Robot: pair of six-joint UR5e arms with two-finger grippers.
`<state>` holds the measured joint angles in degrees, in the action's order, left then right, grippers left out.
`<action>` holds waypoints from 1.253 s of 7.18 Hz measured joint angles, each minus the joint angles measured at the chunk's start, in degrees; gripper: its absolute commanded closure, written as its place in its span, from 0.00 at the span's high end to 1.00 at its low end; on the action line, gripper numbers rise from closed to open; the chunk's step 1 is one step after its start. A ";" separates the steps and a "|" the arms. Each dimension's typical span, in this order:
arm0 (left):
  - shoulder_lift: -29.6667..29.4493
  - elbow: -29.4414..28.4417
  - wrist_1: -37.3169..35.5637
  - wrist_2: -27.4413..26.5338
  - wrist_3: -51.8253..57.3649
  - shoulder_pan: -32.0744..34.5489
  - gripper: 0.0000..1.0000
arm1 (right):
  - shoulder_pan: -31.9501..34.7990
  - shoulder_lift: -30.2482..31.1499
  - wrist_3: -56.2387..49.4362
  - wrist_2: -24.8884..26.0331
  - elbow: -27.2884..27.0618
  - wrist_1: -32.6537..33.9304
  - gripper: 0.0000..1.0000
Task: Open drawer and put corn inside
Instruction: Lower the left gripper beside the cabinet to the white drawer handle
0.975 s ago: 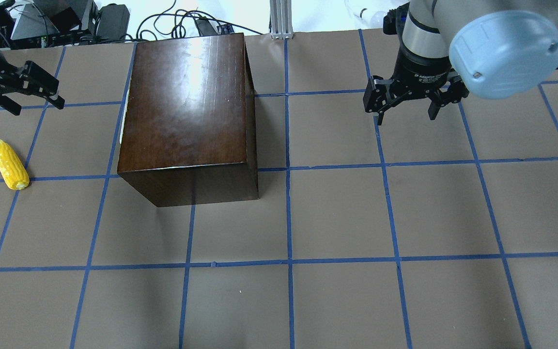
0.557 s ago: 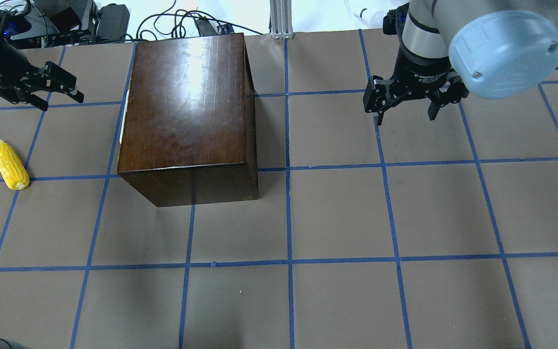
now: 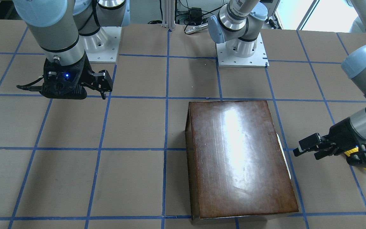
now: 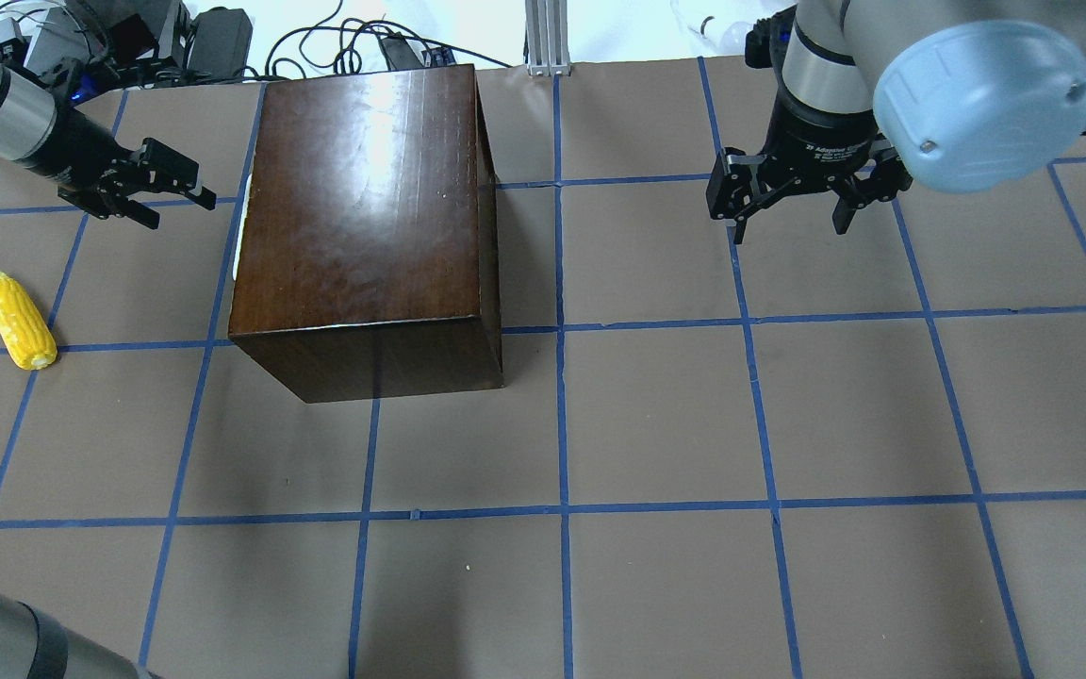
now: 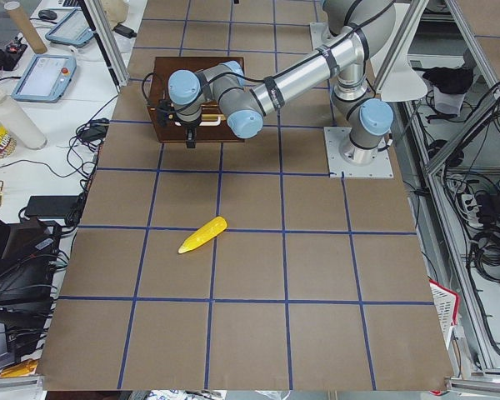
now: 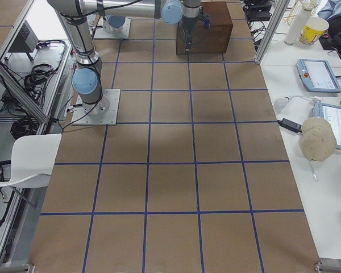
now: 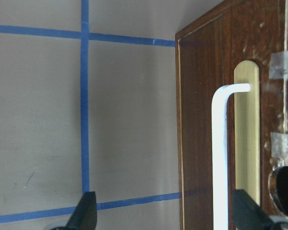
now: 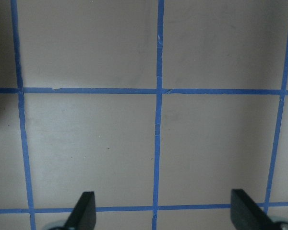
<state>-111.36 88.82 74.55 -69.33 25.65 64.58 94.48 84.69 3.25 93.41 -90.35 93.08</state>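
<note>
My left gripper (image 4: pixel 183 212) hangs with its fingers apart just beside the box (image 4: pixel 364 198), facing the shut drawer (image 7: pixel 201 143) and its white handle (image 7: pixel 220 158). The right gripper (image 4: pixel 790 231) is spread too. Brown paper gridded in blue tape covers the table (image 4: pixel 656 424). The corn (image 4: pixel 22 321) lies near its left edge, well apart from the box. Cables (image 4: pixel 364 38) trail beyond.

Yellow corn (image 4: pixel 22 321), glossy dark-brown box (image 4: pixel 364 198) with a seemingly white handle (image 7: pixel 220 158), tan table (image 4: pixel 656 415) gridded in blue.
</note>
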 measured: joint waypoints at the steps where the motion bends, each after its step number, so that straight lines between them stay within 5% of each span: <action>1: -0.69 0.04 -0.04 1.06 0.71 0.15 1.00 | 0.00 0.00 0.00 -0.04 0.00 0.00 1.00; 9: -3.95 0.21 -0.03 4.08 2.21 0.83 1.00 | 0.00 -0.03 0.00 0.01 0.00 0.03 1.00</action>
<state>-115.31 89.03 74.53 -65.24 27.86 65.41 94.48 84.67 3.25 93.42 -90.35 93.11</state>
